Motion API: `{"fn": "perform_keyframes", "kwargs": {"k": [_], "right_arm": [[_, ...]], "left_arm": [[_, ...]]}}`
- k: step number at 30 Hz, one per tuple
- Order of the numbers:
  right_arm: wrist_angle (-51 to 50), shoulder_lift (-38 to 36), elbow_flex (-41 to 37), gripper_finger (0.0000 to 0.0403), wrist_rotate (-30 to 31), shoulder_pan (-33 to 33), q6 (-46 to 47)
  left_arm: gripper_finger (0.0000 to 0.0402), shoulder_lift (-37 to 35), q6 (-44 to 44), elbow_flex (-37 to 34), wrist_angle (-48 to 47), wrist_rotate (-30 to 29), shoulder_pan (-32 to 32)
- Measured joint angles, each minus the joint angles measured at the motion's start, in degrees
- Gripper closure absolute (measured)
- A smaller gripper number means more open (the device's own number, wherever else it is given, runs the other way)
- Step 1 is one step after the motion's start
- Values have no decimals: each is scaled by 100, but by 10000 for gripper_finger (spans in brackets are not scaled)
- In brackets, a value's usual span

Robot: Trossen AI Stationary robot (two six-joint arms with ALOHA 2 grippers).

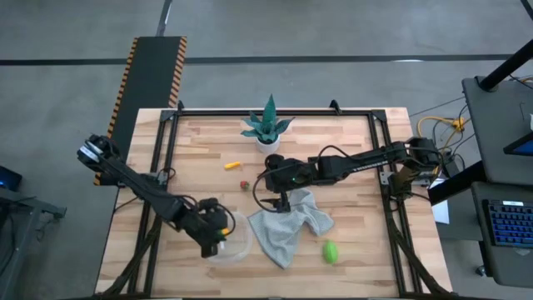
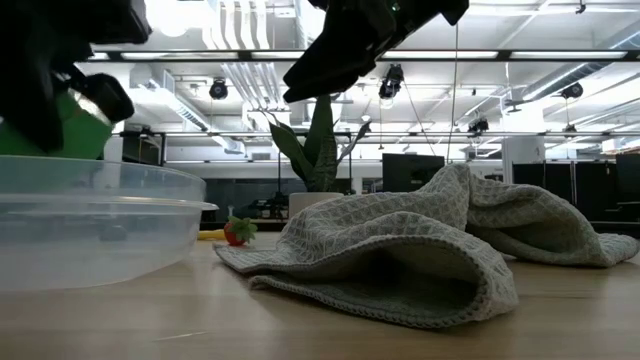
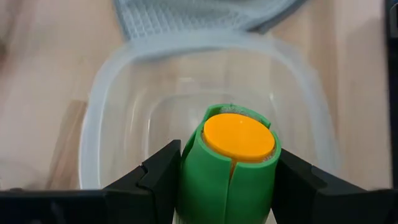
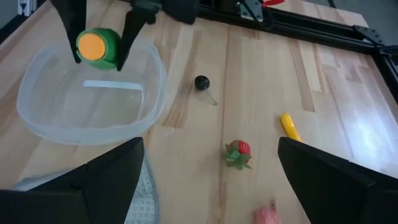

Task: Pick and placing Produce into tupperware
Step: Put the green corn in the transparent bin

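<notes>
My left gripper hangs over the clear tupperware near the table's front left and is shut on a green toy vegetable with an orange flat end. In the right wrist view this piece sits above the tub. My right gripper is open above the grey cloth's far edge, holding nothing. A red strawberry, a yellow piece and a light green fruit lie on the table. My left gripper pinches the green vegetable between its two fingers, one on each side of its body. The fingers point down from above, as the right wrist view shows. The piece is lifted clear over the tub's opening, orange end facing the camera.
A crumpled grey cloth lies right of the tub, touching its rim. A spiky teal plant in a white pot stands at the far edge. A small black ball with a stem rests beside the tub. A black frame borders the table.
</notes>
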Motion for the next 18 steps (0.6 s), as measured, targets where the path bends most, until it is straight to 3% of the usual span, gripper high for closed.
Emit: {"fn": "perform_keyframes", "kwargs": {"k": [18], "right_arm": [[-2, 0, -2, 39, -2, 1, -20]], "left_arm": [[231, 554, -104, 51, -136, 342, 97]]}}
